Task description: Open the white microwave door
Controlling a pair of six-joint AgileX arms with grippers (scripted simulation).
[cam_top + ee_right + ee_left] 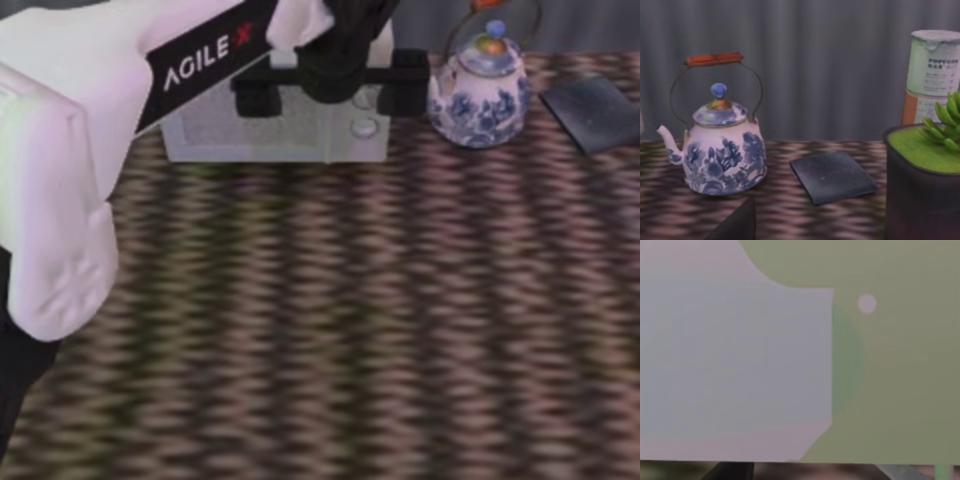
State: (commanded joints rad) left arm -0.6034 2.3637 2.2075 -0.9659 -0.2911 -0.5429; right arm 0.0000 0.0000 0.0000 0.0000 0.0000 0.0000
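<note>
The white microwave (275, 130) stands at the back of the table, left of centre. Its door (250, 125), with the speckled mesh window, lies flat against the front. Two round knobs (365, 127) sit at the door's right. My left arm reaches in from the left. Its gripper (330, 95) hangs over the microwave's front top edge and is open, with the black fingers (255, 98) spread wide. In the left wrist view a pale and olive surface fills the frame at very close range. My right arm is out of the top view; only a dark part of its gripper (737, 225) shows.
A blue-and-white floral teapot (480, 90) stands just right of the microwave, and a dark square mat (598, 112) lies further right. The right wrist view shows a dark pot with a green plant (922, 185) and a popcorn can (935, 75). A woven cloth covers the table.
</note>
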